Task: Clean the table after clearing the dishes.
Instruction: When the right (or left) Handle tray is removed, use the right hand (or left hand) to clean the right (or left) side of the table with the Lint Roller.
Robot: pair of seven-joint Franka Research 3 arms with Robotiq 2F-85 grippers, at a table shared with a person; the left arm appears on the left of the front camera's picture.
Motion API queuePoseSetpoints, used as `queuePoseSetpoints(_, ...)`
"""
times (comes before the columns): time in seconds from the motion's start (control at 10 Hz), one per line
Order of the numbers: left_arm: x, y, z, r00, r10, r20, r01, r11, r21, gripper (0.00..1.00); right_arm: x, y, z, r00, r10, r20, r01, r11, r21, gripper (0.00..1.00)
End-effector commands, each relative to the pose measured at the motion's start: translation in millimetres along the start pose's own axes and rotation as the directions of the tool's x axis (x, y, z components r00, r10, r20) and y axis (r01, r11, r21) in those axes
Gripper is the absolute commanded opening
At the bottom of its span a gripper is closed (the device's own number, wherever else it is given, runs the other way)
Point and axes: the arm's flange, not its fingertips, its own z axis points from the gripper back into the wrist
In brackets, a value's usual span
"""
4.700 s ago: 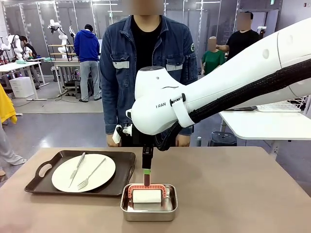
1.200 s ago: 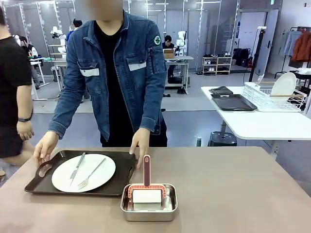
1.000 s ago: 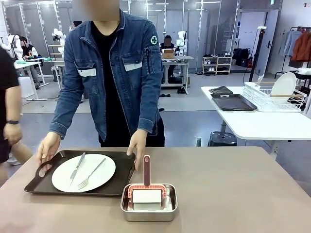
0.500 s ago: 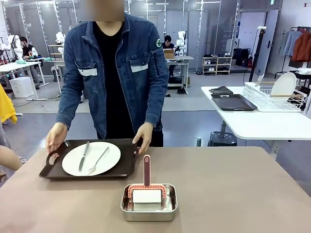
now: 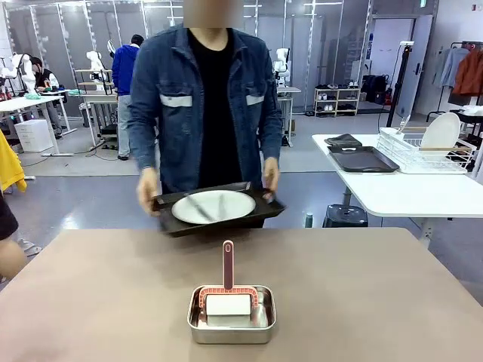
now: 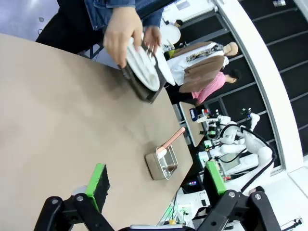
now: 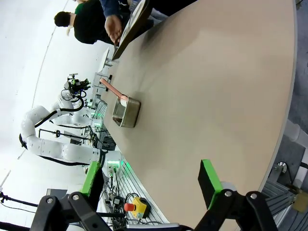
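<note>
Table [image 5: 362,286] near-clear: dishes [image 5: 213,206] on tray [image 5: 167,223] in person's hands [image 5: 148,190], above far edge. Left gripper [image 6: 156,179], right gripper [image 7: 150,178] released, empty. Clearing step abt done; next prob. needs grasp on roller [image 5: 228,304] handle, near centre.

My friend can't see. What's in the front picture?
A person in a denim jacket holds a dark tray with a white plate at the far side of a beige table. Nearer, a small steel pan holds a pink-handled roller.
</note>
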Motion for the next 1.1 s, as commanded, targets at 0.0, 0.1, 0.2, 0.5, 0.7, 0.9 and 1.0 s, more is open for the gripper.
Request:
queuePoseSetpoints(0.0, -27, -42, -73, 0.997, -0.077, -0.031, 0.078, 0.995, 0.054, 1.00, 1, 2, -1, 1.000, -0.004, 0.009, 0.004, 1.000, -0.005, 1.00)
queuePoseSetpoints(0.1, -34, -62, -109, 0.994, -0.099, -0.035, 0.101, 0.994, 0.050, 1.00, 1, 2, -1, 1.000, -0.004, 0.009, 0.004, 1.000, -0.005, 1.00)
queuePoseSetpoints(0.2, -40, -84, -144, 0.990, -0.133, -0.038, 0.135, 0.989, 0.056, 1.00, 1, 2, -1, 1.000, -0.004, 0.009, 0.004, 1.000, -0.005, 1.00)
queuePoseSetpoints(0.5, -81, -138, -244, 0.991, -0.127, 0.044, 0.124, 0.990, 0.062, 1.00, 1, 2, -1, 1.000, -0.004, 0.009, 0.004, 1.000, -0.005, 1.00)
queuePoseSetpoints(0.7, -120, -170, -295, 0.997, -0.074, -0.001, 0.074, 0.997, -0.015, 1.00, 1, 2, -1, 1.000, -0.004, 0.009, 0.004, 1.000, -0.005, 1.00)
queuePoseSetpoints(0.9, -138, -184, -350, 0.977, -0.162, -0.140, 0.158, 0.987, -0.037, 1.00, 1, 2, -1, 1.000, -0.004, 0.009, 0.004, 1.000, -0.005, 1.00)
queuePoseSetpoints(1.0, -139, -188, -369, 0.975, -0.167, -0.146, 0.163, 0.986, -0.040, 1.00, 1, 2, -1, 1.000, -0.004, 0.009, 0.004, 1.000, -0.005, 1.00)
